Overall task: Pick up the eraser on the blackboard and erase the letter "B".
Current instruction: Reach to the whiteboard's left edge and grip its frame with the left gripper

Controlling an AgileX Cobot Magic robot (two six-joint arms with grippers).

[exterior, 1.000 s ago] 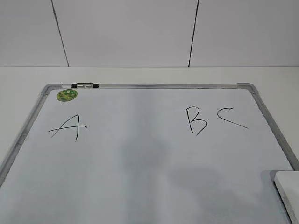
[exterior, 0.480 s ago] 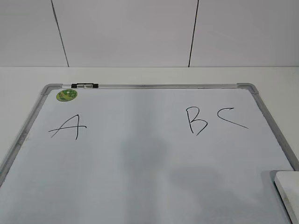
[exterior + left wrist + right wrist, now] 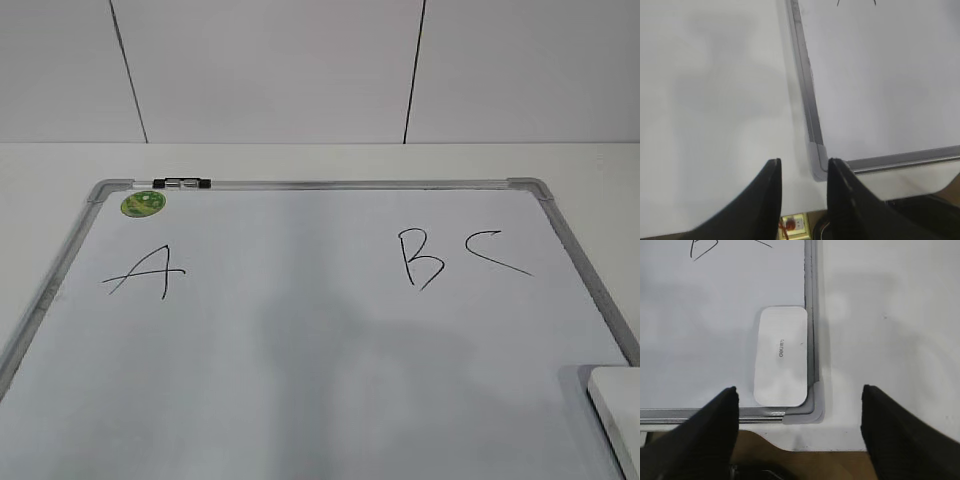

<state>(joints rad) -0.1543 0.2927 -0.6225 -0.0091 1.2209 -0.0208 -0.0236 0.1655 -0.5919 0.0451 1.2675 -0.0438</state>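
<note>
Eraser untouched; nothing on the board has shifted in the last second, so the pick-up has not begun.
Right claw (image 3: 800, 437) spread wide above smooth white plastic eraser (image 3: 781, 355), lower centre, against the grey metal frame of the blackboard (image 3: 812, 300); left claw (image 3: 804, 175) narrowly parted; letter "B" (image 3: 420, 259) intact, upper centre-right.

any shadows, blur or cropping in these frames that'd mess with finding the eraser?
Exterior view: soft grey shadows across the blackboard; the eraser is cropped at the corner. Right wrist view: eraser sharp and evenly lit, right gripper fingers blurred. Left wrist view: left gripper fingers dark, soft.
</note>
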